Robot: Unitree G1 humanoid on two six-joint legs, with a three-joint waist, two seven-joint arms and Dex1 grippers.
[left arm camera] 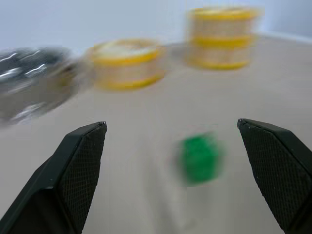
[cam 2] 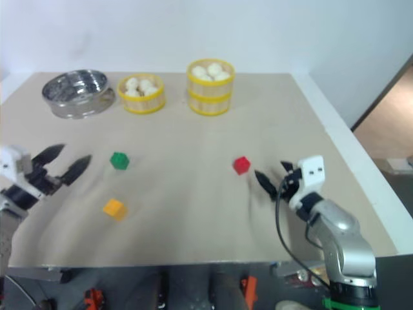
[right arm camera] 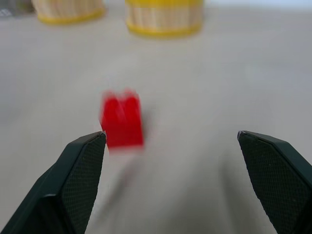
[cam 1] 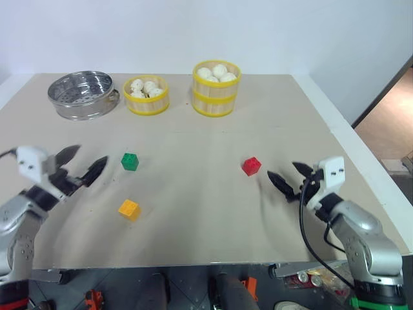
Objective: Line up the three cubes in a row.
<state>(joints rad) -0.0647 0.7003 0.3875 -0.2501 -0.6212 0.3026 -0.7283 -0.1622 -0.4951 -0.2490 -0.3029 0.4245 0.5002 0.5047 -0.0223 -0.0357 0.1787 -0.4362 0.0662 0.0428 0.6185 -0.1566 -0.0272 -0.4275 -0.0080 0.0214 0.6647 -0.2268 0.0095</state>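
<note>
Three cubes, head view: green (cam 1: 130,161), yellow (cam 1: 129,209), red (cam 1: 251,166), scattered well apart on table (cam 1: 213,213).
Left wrist: left gripper (left arm camera: 173,129) wide, empty, facing green.
Right wrist: right gripper (right arm camera: 171,134) wide, empty, near red.
Handling: likely light, rigid; pinch flat sides.

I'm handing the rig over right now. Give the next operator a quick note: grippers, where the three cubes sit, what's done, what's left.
Left gripper: open, holding nothing, aimed toward the green cube.
Right gripper: open, holding nothing, just right of the red cube.
Cubes: all on the table, apart from one another. Green on the left, yellow-orange cube nearer the front edge below it, red well off to the right.
Done: nothing lined up yet; no cube is gripped.
Left: bring all three into one row. Red looks easiest for the right gripper; green and yellow-orange for the left.
</note>
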